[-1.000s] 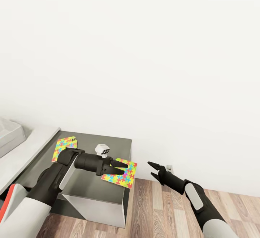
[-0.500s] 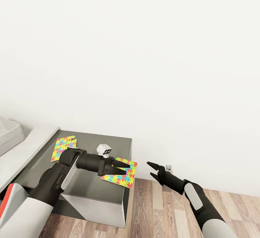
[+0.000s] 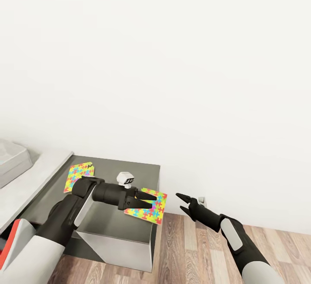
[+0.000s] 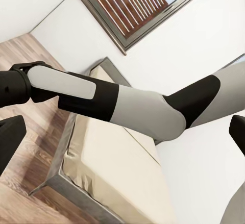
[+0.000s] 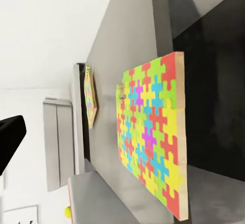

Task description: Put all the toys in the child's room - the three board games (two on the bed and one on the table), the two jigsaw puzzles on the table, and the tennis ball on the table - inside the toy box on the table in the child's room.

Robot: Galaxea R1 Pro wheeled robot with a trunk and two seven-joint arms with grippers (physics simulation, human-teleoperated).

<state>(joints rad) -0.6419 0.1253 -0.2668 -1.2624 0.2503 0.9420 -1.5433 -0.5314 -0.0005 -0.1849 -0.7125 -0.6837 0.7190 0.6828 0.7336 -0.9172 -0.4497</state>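
One jigsaw puzzle (image 3: 150, 208) lies flat at the right edge of a dark grey cabinet top (image 3: 119, 171), its corner hanging over the edge. My left gripper (image 3: 147, 200) hovers open well above it, with nothing between the fingers (image 4: 10, 138). A second jigsaw puzzle (image 3: 78, 175) lies near the cabinet's left side. My right gripper (image 3: 183, 203) is open over the floor, right of the cabinet, facing the first puzzle (image 5: 152, 134) and the second puzzle (image 5: 90, 101). The toy box (image 3: 9, 162) sits on the pale table (image 3: 39, 174) at far left. A small yellow-green tennis ball (image 5: 67, 212) shows beyond.
A white wall (image 3: 172, 81) stands right behind the cabinet. Wood plank floor (image 3: 194, 254) lies to its right. The bed (image 4: 112, 168) and a dark-framed window (image 4: 132, 9) appear behind my right arm (image 4: 127, 106) in the left wrist view.
The head view has drifted slightly to the left. Both grippers stay open in nearly the same places, and the puzzles have not moved on the cabinet.
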